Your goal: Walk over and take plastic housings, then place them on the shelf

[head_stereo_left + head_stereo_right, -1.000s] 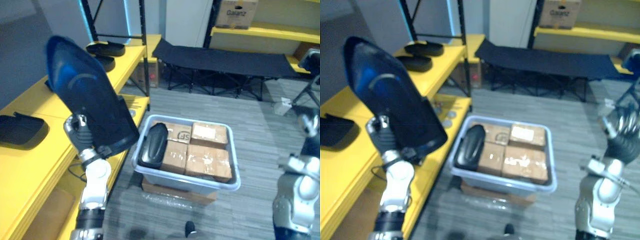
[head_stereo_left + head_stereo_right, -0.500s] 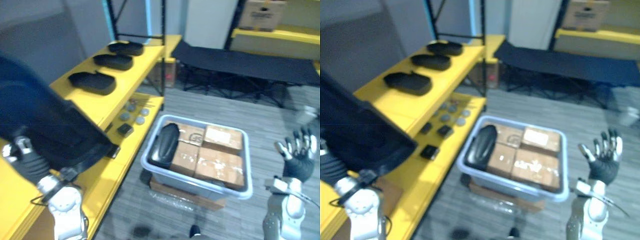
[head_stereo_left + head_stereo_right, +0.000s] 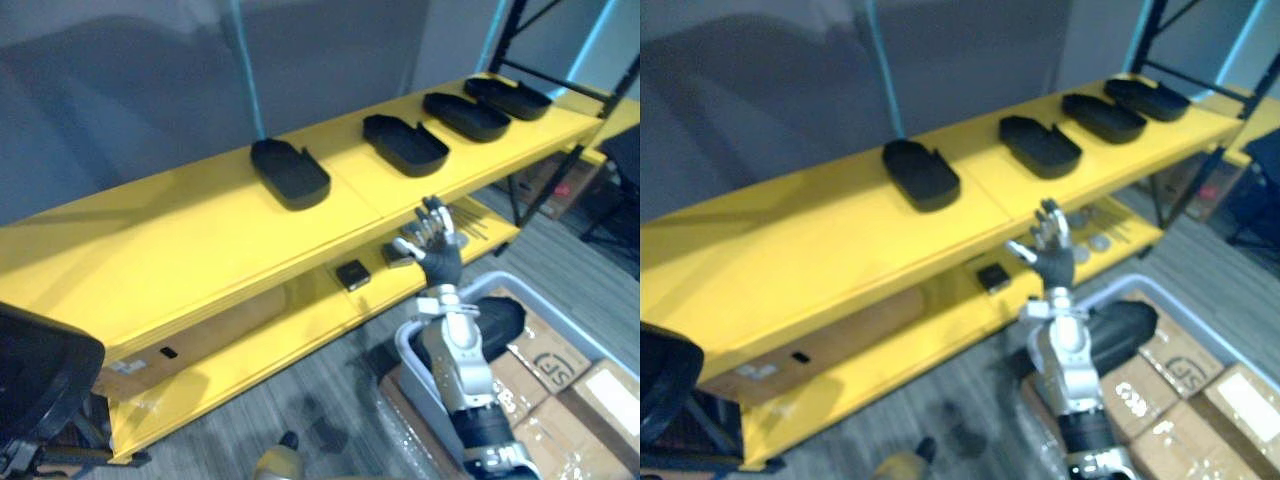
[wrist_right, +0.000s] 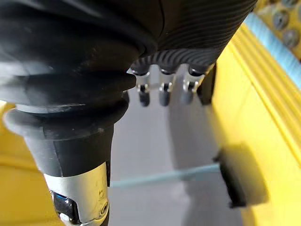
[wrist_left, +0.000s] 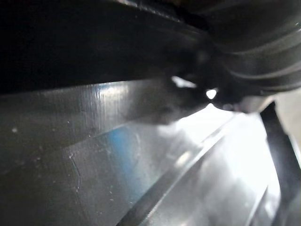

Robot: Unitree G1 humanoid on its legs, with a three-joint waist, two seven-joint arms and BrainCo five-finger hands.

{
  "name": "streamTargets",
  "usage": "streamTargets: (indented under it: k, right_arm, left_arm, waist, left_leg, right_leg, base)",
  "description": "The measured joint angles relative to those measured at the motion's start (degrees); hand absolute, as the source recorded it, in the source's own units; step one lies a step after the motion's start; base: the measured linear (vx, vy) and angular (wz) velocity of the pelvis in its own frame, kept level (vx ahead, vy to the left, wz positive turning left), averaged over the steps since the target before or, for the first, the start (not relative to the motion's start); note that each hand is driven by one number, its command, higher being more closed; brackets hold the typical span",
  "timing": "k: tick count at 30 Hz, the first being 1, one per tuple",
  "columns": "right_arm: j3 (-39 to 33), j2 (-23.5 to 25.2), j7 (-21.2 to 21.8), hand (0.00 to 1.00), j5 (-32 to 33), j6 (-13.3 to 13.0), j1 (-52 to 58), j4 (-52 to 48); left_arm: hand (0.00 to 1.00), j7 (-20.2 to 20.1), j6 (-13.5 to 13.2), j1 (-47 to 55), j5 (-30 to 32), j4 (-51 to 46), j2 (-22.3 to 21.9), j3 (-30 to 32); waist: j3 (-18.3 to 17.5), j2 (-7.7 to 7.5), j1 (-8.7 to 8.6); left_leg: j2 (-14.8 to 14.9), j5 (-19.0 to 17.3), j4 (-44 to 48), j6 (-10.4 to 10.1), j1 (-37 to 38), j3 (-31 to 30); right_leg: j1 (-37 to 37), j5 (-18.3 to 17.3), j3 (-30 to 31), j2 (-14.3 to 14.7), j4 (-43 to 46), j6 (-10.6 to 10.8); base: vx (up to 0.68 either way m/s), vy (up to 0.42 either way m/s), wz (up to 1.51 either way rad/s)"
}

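Observation:
A large black plastic housing (image 3: 35, 370) hangs at the lower left, in front of the yellow shelf (image 3: 190, 250). In the left wrist view its glossy dark surface (image 5: 117, 155) lies right against my left hand (image 5: 254, 42). Several more black housings rest in a row on the shelf top, the nearest (image 3: 290, 172) at the middle and others (image 3: 405, 145) to the right. My right hand (image 3: 435, 245) is raised in the middle of the view with straight spread fingers (image 4: 162, 89) and holds nothing. Another black housing (image 3: 500, 320) lies in the bin behind that arm.
A pale bin (image 3: 410, 350) of cardboard boxes (image 3: 545, 355) stands on the floor at the lower right. Small dark parts (image 3: 352, 275) lie on the lower shelf board. A black shelf post (image 3: 545, 190) rises at the right. The shelf top's left half is bare yellow.
The camera has swung left, so the shelf now spans the view and the bin sits at the lower right. The held housing now shows low at the left. My right hand now shows at mid-view.

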Motion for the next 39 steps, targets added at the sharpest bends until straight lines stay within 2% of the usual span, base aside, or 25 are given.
streamTargets:
  k: [3, 6, 7, 9, 11, 12, 14, 17, 19, 20, 22, 23, 24, 26, 28, 31, 36, 39]
  right_arm:
    - [0.1, -0.8, 1.6, 0.0, 0.1, 1.5, -0.1, 0.7]
    - [0.0, -2.0, 3.0, 0.0, 0.5, 1.9, -0.1, 0.8]
    - [-0.1, -2.4, 3.5, 0.0, 0.6, 2.0, 0.2, 0.8]
    - [-0.8, -3.2, 3.5, 0.0, 0.5, 2.0, 1.8, 0.2]
    - [-1.3, -3.2, 3.4, 0.0, 0.4, 2.0, 4.2, 0.1]
    - [-1.1, -3.0, 3.4, 0.0, -0.1, 2.0, 5.1, 0.2]
    - [-1.3, -3.0, 3.6, 0.0, -0.2, 1.4, 5.2, 0.1]
    - [-1.2, -3.1, 4.9, 0.0, -1.2, -0.5, 5.4, 0.1]
    - [-1.3, -3.7, 4.9, 0.0, -2.5, -2.0, 6.1, 0.0]
    - [-1.4, -3.8, 4.8, 0.0, -3.0, -2.7, 6.0, 0.0]
    - [-1.4, -3.9, 4.6, 0.0, -6.3, -5.6, 4.4, -0.1]
    - [-1.4, -4.8, 4.3, 0.0, -9.1, -7.8, 0.7, -0.1]
    - [-1.5, -5.4, 4.3, 0.0, -10.0, -8.3, -1.5, -0.1]
    - [-2.2, -7.4, 4.2, 0.0, -14.5, -9.9, -10.2, -0.1]
    - [-2.4, -8.3, 3.8, 0.0, -16.6, -10.2, -11.4, -1.8]
    - [-2.3, -8.3, 2.9, 0.0, -17.5, -10.1, -10.8, -2.6]
    - [-2.3, -8.3, 1.8, 0.0, -17.5, -10.6, -10.7, -2.6]
    - [-2.3, -8.0, 1.4, 0.0, -17.5, -12.2, -11.1, -2.5]
  left_arm:
    - [1.0, -2.4, 0.0, 0.0, -1.9, 0.2, -1.0, -0.2]
    - [1.0, -3.1, 0.0, 0.1, -5.2, 1.2, -2.4, -0.4]
    - [1.0, -3.6, 0.0, 0.1, -6.7, 1.9, -2.4, -1.1]
    - [1.0, -5.1, 0.0, -0.1, -6.8, 2.3, -2.4, -3.2]
    - [1.0, -7.3, 0.0, 0.0, -6.8, 2.2, -2.5, -5.3]
    - [1.0, -8.2, 0.0, 0.2, -6.8, 2.2, -2.5, -6.3]
    - [1.0, -8.8, 0.0, -0.2, -6.8, 2.1, -2.3, -7.8]
    - [1.0, -11.6, -1.9, -1.7, -6.7, 0.7, -1.3, -10.8]
    - [1.0, -14.9, -3.0, -5.2, -6.4, -2.1, 2.0, -15.0]
    - [1.0, -15.9, -3.4, -6.2, -6.4, -2.7, 3.3, -15.9]
    - [1.0, -18.9, -4.4, -8.6, -6.1, -4.4, 6.6, -17.3]
    - [1.0, -20.3, -5.0, -11.2, -5.8, -4.8, 8.9, -18.1]
    - [1.0, -20.5, -5.0, -12.4, -5.7, -4.8, 9.5, -18.5]
    - [1.0, -20.5, -5.1, -16.7, -5.4, -4.5, 9.9, -19.5]
    - [1.0, -19.7, -5.4, -18.6, -4.3, -4.1, 10.0, -19.9]
    - [1.0, -17.7, -6.9, -19.0, -3.3, -4.0, 10.1, -20.5]
    - [1.0, -13.3, -7.3, -21.7, -1.2, -1.0, 10.1, -20.6]
    - [1.0, -10.6, -7.3, -24.7, 0.5, 2.2, 10.1, -20.9]
  waist:
    - [0.4, -0.88, -0.05]
    - [0.5, -0.71, -0.24]
    - [1.0, -0.2, -0.7]
    - [1.8, -0.79, -1.6]
    - [1.9, -1.14, -1.38]
    - [2.8, -0.68, -1.19]
    - [3.6, -0.98, -1.64]
    - [4.0, -0.94, -2.88]
    - [4.7, -1.33, -4.2]
    - [5.1, -1.43, -4.28]
    - [6.3, -2.13, -4.32]
    - [7.7, -2.32, -4.44]
    - [8.7, -2.16, -4.42]
    - [13.5, -0.56, -4.53]
    - [16.8, 0.47, -4.64]
    - [19.7, 0.58, -5.03]
    - [20.1, 0.7, -5.24]
    - [20.5, 0.9, -5.85]
  left_leg:
    - [-0.1, -0.7, 1.1, 0.2, 0.1, -0.1]
    - [-0.2, -2.4, 3.9, 0.5, 0.0, -0.3]
    - [-0.4, -2.9, 5.4, 0.7, -0.9, -0.9]
    - [-1.3, -2.9, 6.7, 0.8, -2.3, -2.1]
    - [-1.9, -2.3, 6.1, 1.0, -3.0, -3.4]
    - [-2.1, -1.9, 4.9, 1.4, -3.0, -3.4]
    - [-2.2, -0.8, 3.5, 1.8, -3.2, -2.8]
    - [-2.6, 1.4, 2.5, 1.7, -5.2, -2.4]
    - [-3.6, 2.4, 2.4, 1.9, -5.9, -4.5]
    - [-3.7, 2.5, 2.4, 1.9, -5.9, -4.7]
    - [-3.8, 2.6, 2.5, 2.0, -6.4, -4.6]
    - [-3.9, 3.0, 2.9, 1.9, -8.0, -4.2]
    - [-3.9, 3.4, 2.9, 1.8, -8.4, -4.0]
    - [-3.5, 3.9, 4.7, 1.5, -11.1, -3.1]
    - [-3.3, 4.4, 4.9, 1.0, -11.7, -3.0]
    - [-3.2, 4.7, 4.9, 0.7, -12.5, -2.9]
    - [-3.0, 5.1, 6.2, 0.3, -15.7, -2.8]
    - [-4.3, 3.1, 9.8, 0.8, -16.7, -2.9]
  right_leg:
    - [0.4, -1.2, -0.3, -0.3, 1.2, 0.0]
    - [0.7, -2.8, -0.5, -0.9, 3.8, 0.0]
    - [1.7, -3.1, -1.9, -0.9, 4.3, 0.2]
    - [3.7, -3.5, -5.3, -0.9, 4.3, 0.6]
    - [3.5, -4.1, -6.7, -1.2, 4.9, 0.6]
    - [3.3, -4.6, -6.8, -1.8, 5.8, 0.6]
    - [3.1, -5.2, -7.9, -2.6, 7.0, 0.7]
    - [0.1, -6.6, -6.6, -4.2, 11.2, -0.1]
    - [-1.7, -7.8, -1.3, -5.8, 16.5, -2.2]
    - [-2.1, -8.2, -0.1, -6.0, 17.6, -2.8]
    - [-3.7, -9.5, 1.4, -6.8, 20.0, -3.7]
    - [-5.6, -10.6, 1.9, -7.3, 20.7, -2.9]
    - [-6.5, -11.1, 2.5, -7.5, 21.1, -2.3]
    - [-10.3, -13.3, 4.9, -7.8, 23.2, -1.1]
    - [-12.2, -15.1, 5.9, -8.5, 26.0, 0.0]
    - [-15.3, -17.4, 7.0, -9.8, 30.4, -0.2]
    - [-19.5, -18.1, 8.0, -10.3, 33.5, -0.3]
    - [-19.4, -19.4, 8.1, -11.9, 35.7, 0.3]
  base:
    - [0.0, -0.002, 0.04]
    - [0.01, 0.01, 0.07]
    - [0.01, 0.001, 0.36]
    - [-0.02, -0.015, 0.74]
    - [-0.02, 0.002, 0.55]
    - [0.0, 0.019, 0.36]
    - [-0.02, 0.015, 0.38]
    - [0.01, 0.026, 0.4]
    - [0.03, 0.056, 0.55]
    - [0.01, 0.037, 0.3]
    - [-0.01, -0.008, -0.01]
    - [-0.05, -0.033, -0.13]
    - [-0.15, -0.059, -0.29]
    - [-0.18, -0.05, -0.29]
    - [-0.21, -0.055, -0.11]
    - [-0.17, -0.061, -0.04]
    - [-0.05, -0.036, -0.02]
    - [-0.02, 0.015, 0.06]
